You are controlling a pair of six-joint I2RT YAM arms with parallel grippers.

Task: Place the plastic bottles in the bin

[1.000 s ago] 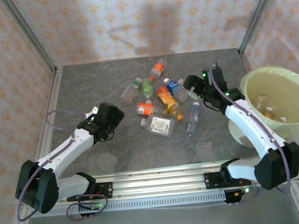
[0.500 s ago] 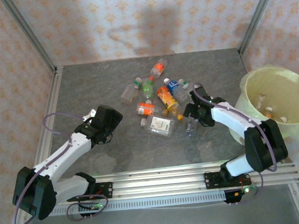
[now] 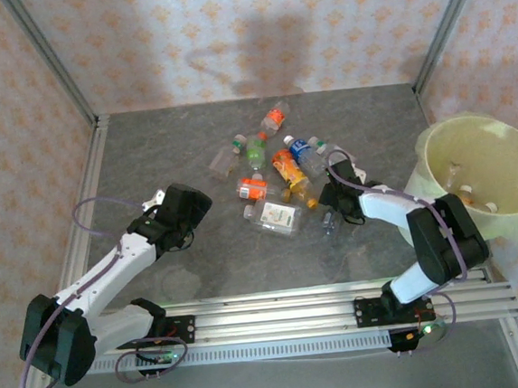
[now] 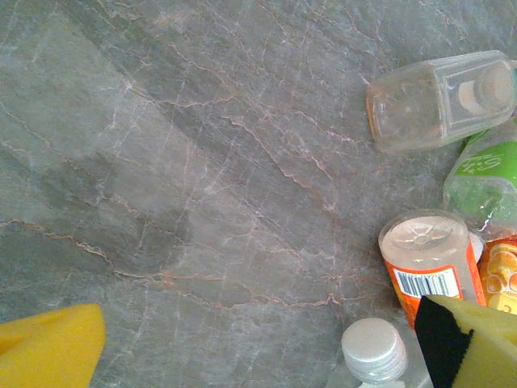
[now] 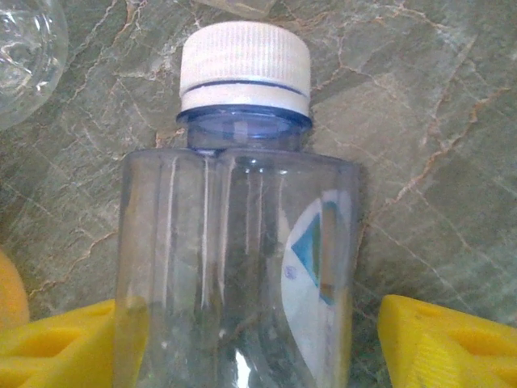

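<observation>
Several plastic bottles (image 3: 289, 175) lie loose in a cluster on the grey stone-patterned table (image 3: 164, 148), around its middle and toward the far side. At the right edge stands the bin (image 3: 475, 119), a wide pale yellow-green bucket, and a few bottles already lie inside it (image 3: 465, 196).

At the near right end of the cluster, the right gripper (image 5: 242, 343) is down over a clear bottle (image 5: 234, 242) with a blue-tinted neck and a white cap (image 5: 245, 69). This bottle lies flat on the table between the two yellow pads (image 5: 428, 343). The left pad sits against, or partly behind, the bottle's wall. A thin strip of table shows between the right pad and the bottle, so the jaws are around it but not clamped on it.

The left gripper (image 4: 262, 347) hangs over the table just left of the cluster, its yellow pads spread far apart with bare stone between them. Its wrist view takes in five bottles along the right edge: a squat clear one (image 4: 440, 101) at the far right, a green-labelled one (image 4: 485, 178) nearer, an orange-labelled one with a barcode (image 4: 424, 263) nearer again, part of an orange-and-yellow one beside it, and a white-capped one (image 4: 373, 349) just beside the right pad.
</observation>
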